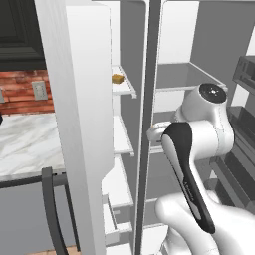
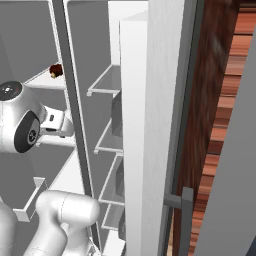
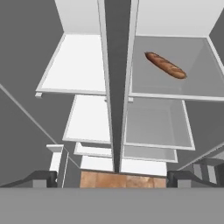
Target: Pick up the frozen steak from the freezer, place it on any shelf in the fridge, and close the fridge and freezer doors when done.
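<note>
Facing the open fridge-freezer, the arm point(image 1: 199, 144) stands before the centre divider point(image 1: 148, 124) with both doors swung wide. The left door point(image 1: 82, 124) rises white beside a marble countertop point(image 1: 27, 142), backed by a red brick wall point(image 1: 25, 89) with a pale wall outlet point(image 1: 39, 90) and a dark cabinet point(image 1: 20, 30) above. Inside, white shelves point(image 3: 78, 65) step down on the left side of the divider and glassy grey ones point(image 3: 170, 70) on the right. A small yellowish item point(image 1: 117, 78) sits on an upper left shelf. From the right base camera a small dark reddish item point(image 2: 56, 70) lies on an upper shelf; whether it is the steak cannot be told. A baguette point(image 3: 165, 65) lies on the upper right shelf. The tool point(image 3: 113, 177) is spread open, empty, its fingertips point(image 3: 43, 177) well apart above wood floor point(image 3: 122, 179). No readable writing anywhere.
</note>
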Available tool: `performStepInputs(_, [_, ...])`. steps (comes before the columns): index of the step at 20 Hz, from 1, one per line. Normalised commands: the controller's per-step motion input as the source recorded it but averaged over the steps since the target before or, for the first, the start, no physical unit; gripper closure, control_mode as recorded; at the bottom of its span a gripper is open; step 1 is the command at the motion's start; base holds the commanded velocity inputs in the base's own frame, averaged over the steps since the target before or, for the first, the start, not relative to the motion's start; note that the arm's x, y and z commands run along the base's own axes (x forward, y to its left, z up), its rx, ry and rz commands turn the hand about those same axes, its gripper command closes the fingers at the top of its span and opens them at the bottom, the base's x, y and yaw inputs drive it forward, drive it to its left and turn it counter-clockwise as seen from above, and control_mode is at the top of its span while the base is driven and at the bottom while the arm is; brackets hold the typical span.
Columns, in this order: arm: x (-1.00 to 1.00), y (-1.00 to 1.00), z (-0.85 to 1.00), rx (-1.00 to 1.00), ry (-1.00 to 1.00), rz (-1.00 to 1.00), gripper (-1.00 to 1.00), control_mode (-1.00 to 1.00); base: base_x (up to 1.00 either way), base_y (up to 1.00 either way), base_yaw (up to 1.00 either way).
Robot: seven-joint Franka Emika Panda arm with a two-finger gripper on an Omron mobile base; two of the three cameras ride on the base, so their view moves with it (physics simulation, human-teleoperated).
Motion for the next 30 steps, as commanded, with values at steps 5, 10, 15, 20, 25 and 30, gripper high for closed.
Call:
performStepInputs(5, [0.00, 0.00, 0.00, 0.00, 0.00, 0.00, -1.00, -1.00, 0.00, 0.00, 0.00])
performStepInputs(10, [0.00, 0.00, 0.00, 0.00, 0.00, 0.00, -1.00, -1.00, 0.00, 0.00, 0.00])
performStepInputs(15, [0.00, 0.00, 0.00, 0.00, 0.00, 0.00, -1.00, -1.00, 0.00, 0.00, 0.00])
performStepInputs(20, [0.00, 0.00, 0.00, 0.00, 0.00, 0.00, -1.00, -1.00, 0.00, 0.00, 0.00])
performStepInputs(25, [0.00, -0.05, 0.00, 0.00, 0.00, 0.00, -1.00, -1.00, 0.00, 0.00, 0.00])
performStepInputs(30, [0.00, -0.06, 0.00, 0.01, 0.00, 0.00, -1.00, -1.00, 0.00, 0.00, 0.00])
